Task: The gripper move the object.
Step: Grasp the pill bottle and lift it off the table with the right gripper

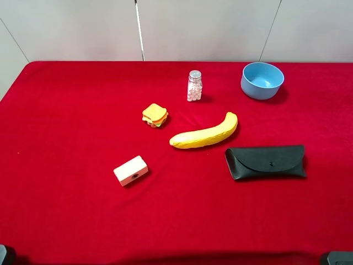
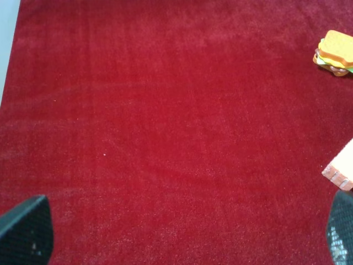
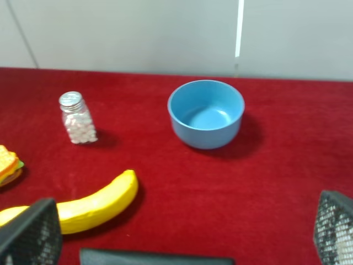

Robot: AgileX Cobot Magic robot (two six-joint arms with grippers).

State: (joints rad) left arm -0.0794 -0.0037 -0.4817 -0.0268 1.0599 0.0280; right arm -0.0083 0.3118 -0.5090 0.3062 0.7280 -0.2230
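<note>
The small clear glass shaker bottle [image 1: 194,86] with a silver cap and white-pink pellets stands upright on the red cloth at the back middle. It also shows in the right wrist view [image 3: 77,118]. My right gripper [image 3: 182,232] is open and empty, well short of the bottle, with its fingertips wide apart. My left gripper [image 2: 182,234] is open and empty over bare red cloth, and the bottle is out of its view. In the high view only black bits of the arms show at the bottom corners.
A blue bowl [image 1: 262,80] stands right of the bottle. A yellow banana [image 1: 205,133], a black glasses case [image 1: 266,161], a toy sandwich [image 1: 155,115] and a cream block [image 1: 131,170] lie nearer the front. The red cloth [image 1: 66,127] covers the table.
</note>
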